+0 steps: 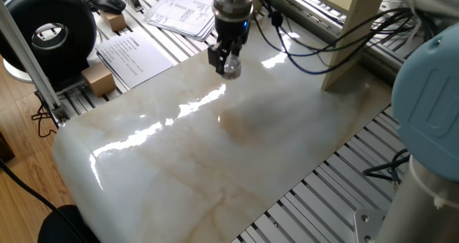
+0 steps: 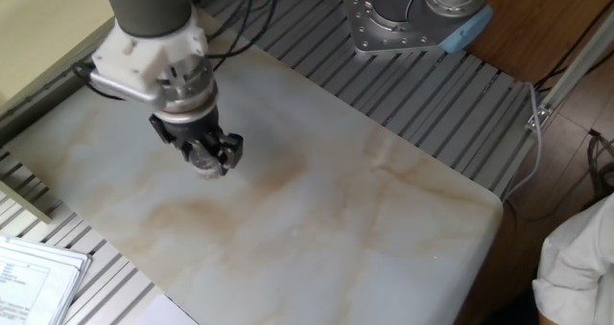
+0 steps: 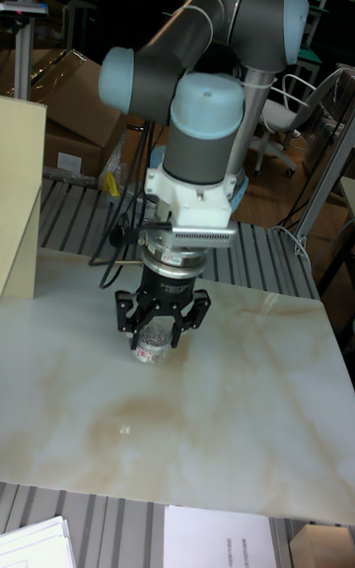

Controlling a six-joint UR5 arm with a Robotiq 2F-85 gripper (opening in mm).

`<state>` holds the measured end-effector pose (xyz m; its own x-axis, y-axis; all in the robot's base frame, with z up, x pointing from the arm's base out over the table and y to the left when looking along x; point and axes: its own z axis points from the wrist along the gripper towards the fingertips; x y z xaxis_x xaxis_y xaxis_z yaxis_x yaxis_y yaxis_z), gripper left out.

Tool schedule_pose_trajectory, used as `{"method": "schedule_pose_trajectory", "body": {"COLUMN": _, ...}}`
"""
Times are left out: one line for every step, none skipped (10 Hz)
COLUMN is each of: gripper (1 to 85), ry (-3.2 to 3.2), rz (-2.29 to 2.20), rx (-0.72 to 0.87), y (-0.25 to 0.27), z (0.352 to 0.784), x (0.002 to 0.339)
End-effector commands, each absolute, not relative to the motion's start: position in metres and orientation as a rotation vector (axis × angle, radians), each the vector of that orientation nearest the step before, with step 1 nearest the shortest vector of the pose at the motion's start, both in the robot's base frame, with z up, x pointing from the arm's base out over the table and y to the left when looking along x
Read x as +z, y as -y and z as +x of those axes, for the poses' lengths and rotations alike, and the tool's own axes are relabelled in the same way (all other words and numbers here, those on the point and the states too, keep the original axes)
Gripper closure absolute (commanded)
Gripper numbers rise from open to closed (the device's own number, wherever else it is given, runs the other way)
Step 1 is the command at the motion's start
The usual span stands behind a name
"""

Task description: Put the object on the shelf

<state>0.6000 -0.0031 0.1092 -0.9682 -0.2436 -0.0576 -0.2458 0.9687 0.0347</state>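
We note the gripper (image 3: 156, 336) pointing straight down over the marble slab (image 1: 215, 164), its two black fingers (image 3: 126, 317) closed on the jar (image 3: 150, 344), one on each side. The jar sits upright between them, clear-bodied with a pale band; its base looks lifted well clear of the stone, though from the tall fixed view we cannot be sure of the gap. In one fixed view the gripper (image 1: 225, 62) and jar (image 1: 231, 70) hang over the far part of the slab, near the edge that borders the printed papers (image 1: 133, 56). The shelf (image 1: 351, 35) shows there as a pale cream upright board standing on the slab, well apart from the jar, with black cables (image 1: 308, 56) looping between arm and board. In the other fixed view the gripper (image 2: 203, 155) holds the jar (image 2: 201, 160) above a light, brown-veined patch of slab (image 2: 365, 229), with the shelf (image 2: 48, 37) near, at the upper left. The tall fixed view has the shelf (image 3: 20, 193) at the left edge, beside the arm's grey elbow
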Motion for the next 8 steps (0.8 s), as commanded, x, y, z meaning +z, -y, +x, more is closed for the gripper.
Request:
{"method": "schedule_pose_trajectory", "body": {"gripper": 84.3, "ry": -2.998, "rz": -0.395, "rx": 0.027, "y": 0.010, "z": 0.617, "x": 0.125}}
{"method": "schedule_pose_trajectory", "body": {"gripper": 84.3, "ry": -2.976, "rz": -0.395, "rx": 0.017, "y": 0.010, "z": 0.623, "x": 0.126}}
{"method": "schedule_pose_trajectory", "body": {"gripper": 84.3, "ry": -2.974, "rz": -0.391, "rx": -0.006, "y": 0.018, "z": 0.617, "x": 0.123}}
{"method": "schedule_pose_trajectory", "body": {"gripper": 84.3, "ry": -2.995, "rz": -0.412, "rx": -0.026, "y": 0.029, "z": 0.603, "x": 0.146}}
{"method": "schedule_pose_trajectory", "body": {"gripper": 84.3, "ry": -3.025, "rz": -0.426, "rx": 0.001, "y": 0.033, "z": 0.586, "x": 0.176}}
{"method": "schedule_pose_trajectory", "body": {"gripper": 84.3, "ry": -3.046, "rz": -0.434, "rx": 0.013, "y": 0.037, "z": 0.575, "x": 0.201}}
{"method": "schedule_pose_trajectory", "body": {"gripper": 84.3, "ry": -3.060, "rz": -0.433, "rx": 0.028, "y": 0.039, "z": 0.571, "x": 0.217}}
{"method": "schedule_pose_trajectory", "body": {"gripper": 84.3, "ry": -3.048, "rz": -0.438, "rx": 0.042, "y": 0.038, "z": 0.576, "x": 0.213}}
